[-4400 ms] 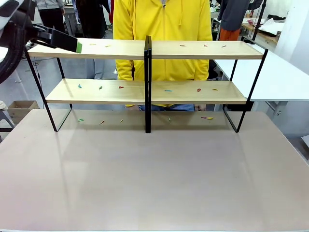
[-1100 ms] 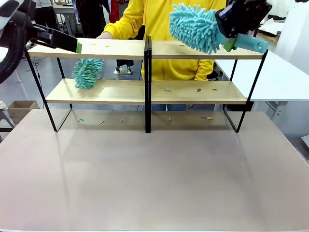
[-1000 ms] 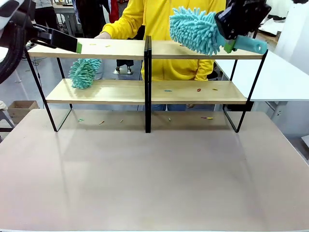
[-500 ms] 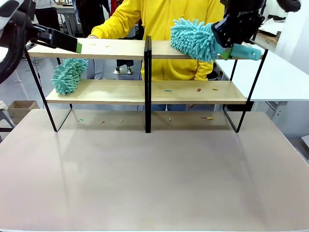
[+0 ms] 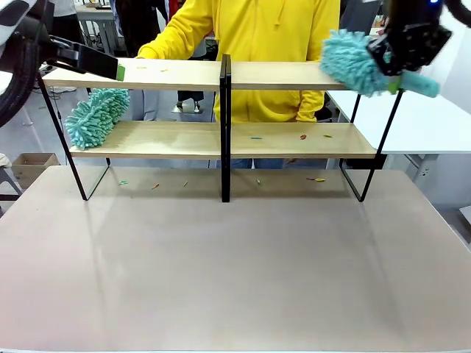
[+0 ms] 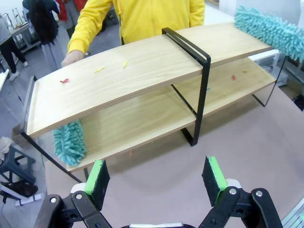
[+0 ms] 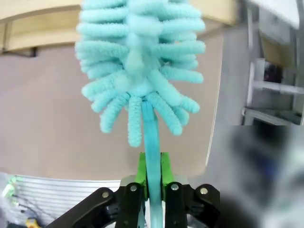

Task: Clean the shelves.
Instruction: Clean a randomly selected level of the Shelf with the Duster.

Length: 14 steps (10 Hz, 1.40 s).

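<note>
Beige tabletop (image 5: pixel 235 279), white table (image 5: pixel 434 125)

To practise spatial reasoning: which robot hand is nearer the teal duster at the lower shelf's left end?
Left. The left hand, open, hangs off the shelves' left end, above that duster; the right hand grips a second duster at their right end.

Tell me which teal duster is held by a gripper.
The duster at the right end of the top shelf: the right gripper clamps its handle. The other duster, at the lower shelf, touches no gripper.
</note>
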Motion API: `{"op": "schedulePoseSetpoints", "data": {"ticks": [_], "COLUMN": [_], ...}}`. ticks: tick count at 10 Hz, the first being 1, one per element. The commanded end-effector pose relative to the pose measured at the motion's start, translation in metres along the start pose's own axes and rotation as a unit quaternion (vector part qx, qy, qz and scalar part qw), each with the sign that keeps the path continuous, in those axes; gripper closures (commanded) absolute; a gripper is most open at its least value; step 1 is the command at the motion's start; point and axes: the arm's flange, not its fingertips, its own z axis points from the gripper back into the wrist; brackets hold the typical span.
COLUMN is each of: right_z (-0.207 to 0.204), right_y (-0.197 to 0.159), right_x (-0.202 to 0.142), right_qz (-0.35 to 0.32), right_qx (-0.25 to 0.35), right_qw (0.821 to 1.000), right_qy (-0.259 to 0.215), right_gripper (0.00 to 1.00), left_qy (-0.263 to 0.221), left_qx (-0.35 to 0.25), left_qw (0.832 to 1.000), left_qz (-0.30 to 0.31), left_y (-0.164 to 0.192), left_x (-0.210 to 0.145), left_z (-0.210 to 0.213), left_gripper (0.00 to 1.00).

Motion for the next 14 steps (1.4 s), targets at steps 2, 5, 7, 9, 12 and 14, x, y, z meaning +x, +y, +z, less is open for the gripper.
{"op": "schedulePoseSetpoints", "data": {"ticks": [2,5,7,9,12,14], "right_z": [0.005,0.015,0.008,0.007,0.006,0.012], "right_y": [-0.04,-0.042,-0.05,-0.06,-0.087,-0.131], "right_x": [-0.01,-0.027,-0.029,-0.033,-0.049,-0.083], "right_qz": [-0.111,0.017,0.044,0.077,0.201,0.294], "right_qx": [-0.089,0.104,0.164,0.243,0.386,0.461], "right_qw": [0.99,0.985,0.977,0.957,0.888,0.816], "right_qy": [0.022,-0.137,-0.127,-0.141,-0.149,-0.186], "right_gripper": [0.88,0.88,0.88,0.88,0.88,0.88], "left_qy": [-0.001,-0.001,-0.001,-0.001,-0.001,-0.001], "left_qx": [0.0,0.0,0.0,0.0,0.0,0.0], "left_qw": [1.0,1.0,1.0,1.0,1.0,1.0], "left_qz": [0.001,0.001,0.001,0.001,0.001,0.001], "left_y": [0.0,0.0,0.0,0.0,0.0,0.0], "left_x": [0.0,0.0,0.0,0.0,0.0,0.0], "left_z": [0.0,0.0,0.0,0.0,0.0,0.0], "left_gripper": [0.0,0.0,0.0,0.0,0.0,0.0]}}
